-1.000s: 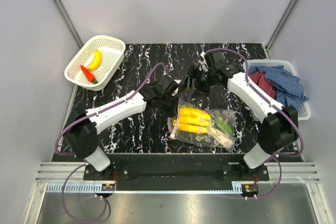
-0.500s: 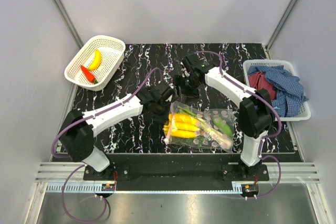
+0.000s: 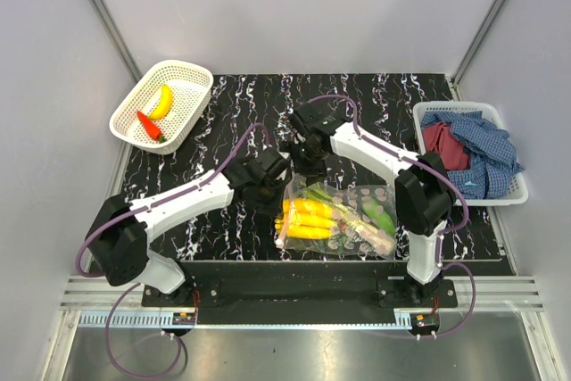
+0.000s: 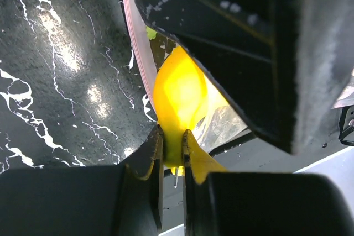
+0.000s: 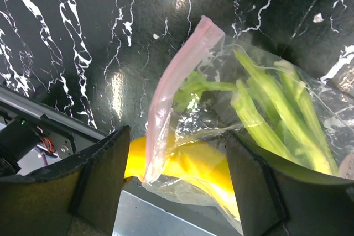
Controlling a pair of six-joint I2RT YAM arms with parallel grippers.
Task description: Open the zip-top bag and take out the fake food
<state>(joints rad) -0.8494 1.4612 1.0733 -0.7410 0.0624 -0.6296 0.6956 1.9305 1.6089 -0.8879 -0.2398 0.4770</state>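
Note:
The clear zip-top bag [image 3: 352, 220] lies on the black marble table, with its pink zip strip [image 5: 177, 92] at the left end. Inside it are fake food pieces: yellow bananas [image 3: 308, 218] and a green leek [image 5: 265, 109]. My left gripper [image 4: 172, 136] is at the bag's left mouth [image 3: 275, 194], shut on its edge, with a yellow banana [image 4: 180, 95] behind it. My right gripper [image 5: 176, 147] hangs over the bag's upper left corner [image 3: 308, 160]. It is open, and its fingers straddle the zip strip and the banana without touching them.
A white mesh basket [image 3: 183, 73] at the back left holds a banana [image 3: 161, 102] and a red chili [image 3: 150, 126]. A white basket [image 3: 500, 194] at the right edge holds a blue checked cloth [image 3: 486, 140] and a red cloth.
The right arm has swung left from the back right to above the bag's left corner. The left gripper and the bag's left end have shifted a little left and nearer.

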